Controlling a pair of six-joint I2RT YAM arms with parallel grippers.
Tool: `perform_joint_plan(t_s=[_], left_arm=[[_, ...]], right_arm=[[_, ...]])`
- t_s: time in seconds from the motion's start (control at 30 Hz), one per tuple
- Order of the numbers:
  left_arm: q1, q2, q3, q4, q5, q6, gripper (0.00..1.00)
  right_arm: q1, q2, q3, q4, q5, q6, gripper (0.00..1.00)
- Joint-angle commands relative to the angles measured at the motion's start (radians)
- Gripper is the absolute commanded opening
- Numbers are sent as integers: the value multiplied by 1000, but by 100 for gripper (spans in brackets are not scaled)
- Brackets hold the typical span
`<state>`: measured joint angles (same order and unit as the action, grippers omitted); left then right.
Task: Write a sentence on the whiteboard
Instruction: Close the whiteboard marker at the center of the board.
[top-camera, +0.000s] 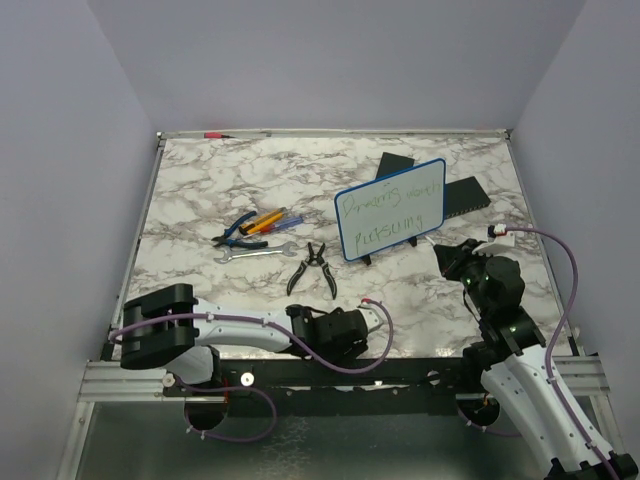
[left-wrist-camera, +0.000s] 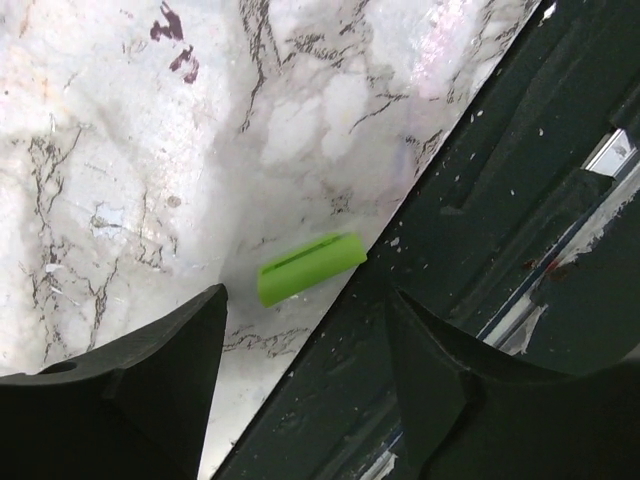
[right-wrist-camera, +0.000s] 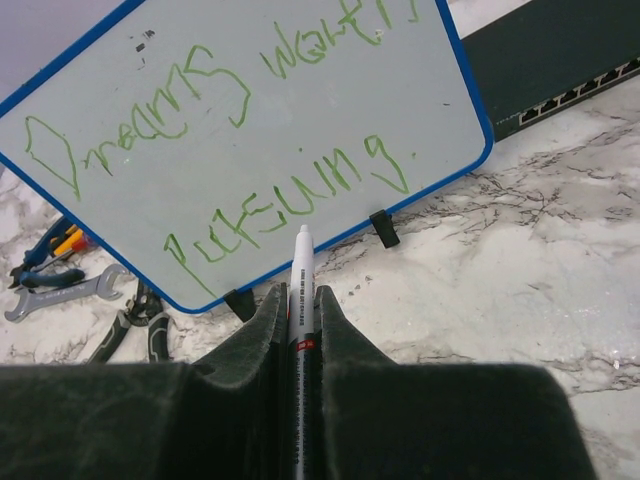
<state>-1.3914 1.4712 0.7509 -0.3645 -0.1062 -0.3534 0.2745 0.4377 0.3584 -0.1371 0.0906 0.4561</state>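
The whiteboard (top-camera: 390, 210) is standing on its small feet at the far right of the counter (top-camera: 200, 190), half hiding a black network switch behind it. The sentence (right-wrist-camera: 250, 150) is running across it in two green lines, hard to read, the upper one's end cut off in the right wrist view. The right claw (right-wrist-camera: 300, 300) is clamping a marker (right-wrist-camera: 301, 255), tip pointing at the board's lower edge; whether it is touching, I cannot tell. The left claw (left-wrist-camera: 305, 320) is gaping, a green cap (left-wrist-camera: 311, 267) lying just past its fingertips at the counter's near edge.
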Motion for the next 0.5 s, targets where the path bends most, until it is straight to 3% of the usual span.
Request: perform_joint_plan(t_s=[0.0,0.47], left_arm=[[-30,47,31,24,-78,24,62],[-23,113,44,132,-282,1,60]], right_arm=[[-4,-6,4,-25,11,7,1],[-3,-20,2,-36,0,25,1]])
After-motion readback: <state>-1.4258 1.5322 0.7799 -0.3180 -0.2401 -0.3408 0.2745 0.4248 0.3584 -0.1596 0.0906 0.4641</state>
